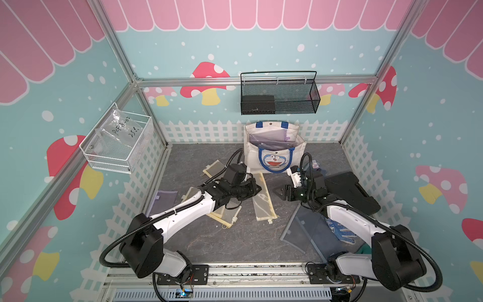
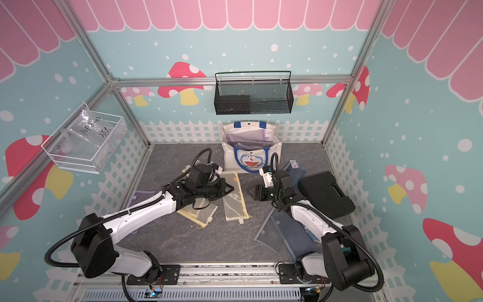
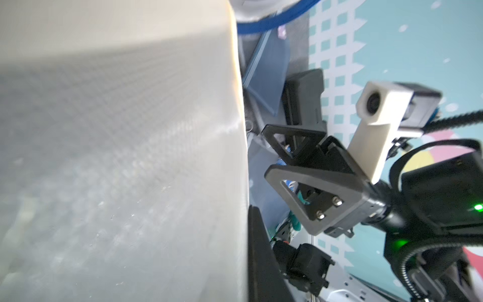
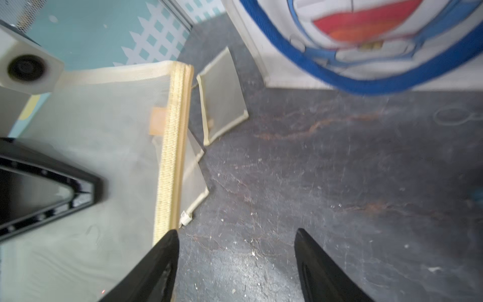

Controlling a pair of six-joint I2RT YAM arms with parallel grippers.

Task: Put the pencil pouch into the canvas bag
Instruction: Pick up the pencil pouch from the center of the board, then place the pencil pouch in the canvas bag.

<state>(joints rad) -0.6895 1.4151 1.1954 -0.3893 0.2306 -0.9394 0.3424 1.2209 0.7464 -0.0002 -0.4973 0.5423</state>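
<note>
A cream-white boxy canvas bag (image 1: 274, 151) with blue webbing handles and a blue cartoon cat face stands upright at the back of the dark, marbled stone-look tabletop (image 1: 235, 235), its mouth gaping, with translucent purple sheets showing inside. In front of it lies a flat rectangular pencil pouch (image 1: 264, 201) of pale see-through mesh edged in yellow-cream fabric with a ribbed zipper strip; it sits outside the bag, one end lifted off the table.

The left gripper (image 1: 257, 188) has its black triangular fingers pressed together, pinching that pouch near the raised end; in the left wrist view the fine woven mesh (image 3: 117, 157) fills most of the frame. The right gripper (image 1: 280, 193) is spread wide just beside the pouch's zipper edge, its two tapered black fingertips (image 4: 162, 261) apart over bare tabletop, gripping nothing.

More mesh pouches of the same make lie scattered under the left arm (image 1: 224, 211). A black hard plastic case (image 1: 352, 193) rests to the right, and a black wire-mesh basket (image 1: 279, 94) hangs on the back wall.
</note>
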